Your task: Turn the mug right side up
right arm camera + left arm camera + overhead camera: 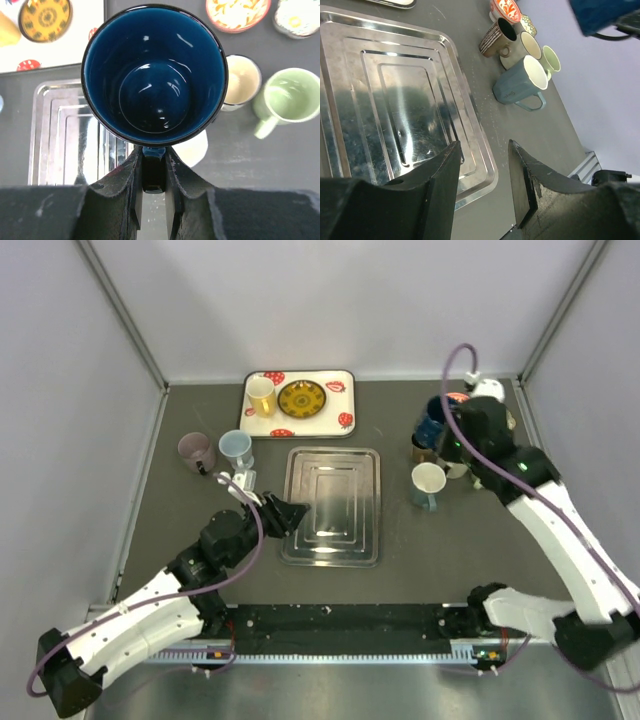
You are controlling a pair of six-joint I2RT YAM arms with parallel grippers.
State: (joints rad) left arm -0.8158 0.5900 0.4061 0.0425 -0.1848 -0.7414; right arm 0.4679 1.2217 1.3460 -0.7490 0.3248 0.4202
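R claw [153,172] w/ blue mug [155,75] aloft

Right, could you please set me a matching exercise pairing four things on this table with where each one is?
1. blue mug
2. yellow mug
3. purple mug
4. steel tray

A. on the strawberry tray
B. centre of the table
C. held by its handle in the right fingers
D. just left of the light blue mug

Pairs: 1-C, 2-A, 3-D, 4-B

Glossy blue mug [155,75], shiny metal tray [331,505]
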